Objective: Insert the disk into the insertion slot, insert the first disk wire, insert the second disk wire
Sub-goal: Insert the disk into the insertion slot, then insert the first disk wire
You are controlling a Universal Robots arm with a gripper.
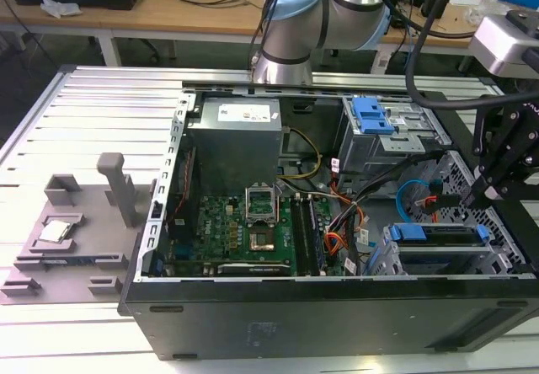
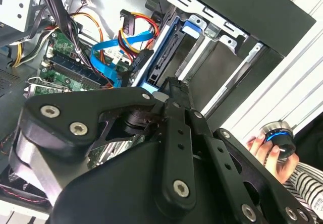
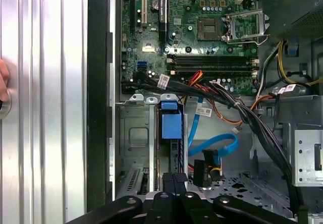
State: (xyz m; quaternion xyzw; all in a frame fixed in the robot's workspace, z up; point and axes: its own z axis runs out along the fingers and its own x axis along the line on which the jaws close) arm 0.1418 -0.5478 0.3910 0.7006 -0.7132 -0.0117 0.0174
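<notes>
The disk [image 1: 438, 232], silver in a bright blue carrier, stands on edge inside the insertion slot [image 1: 509, 252], a perforated silver cage at the case's exterior-view right. My gripper [image 1: 472, 199] hangs just over the disk's far end. In the first wrist view its black fingers [image 3: 167, 179] are shut together right at the disk edge [image 3: 174, 153], below the blue carrier tab [image 3: 170, 120]. The second disk wire [image 3: 214, 146], a light blue cable, loops beside the disk. The first disk wire [image 2: 133, 30], red and orange, runs to a black plug [image 3: 199, 172] next to the disk.
The motherboard [image 1: 244, 231] and the grey power supply [image 1: 234, 142] fill the case's left part. A second grey cage with a blue latch [image 1: 370, 114] sits at the back. A person's hand [image 2: 266, 149] holds a blue-ringed knob [image 2: 280, 138] outside the case. A grey fixture [image 1: 76, 222] lies on the table.
</notes>
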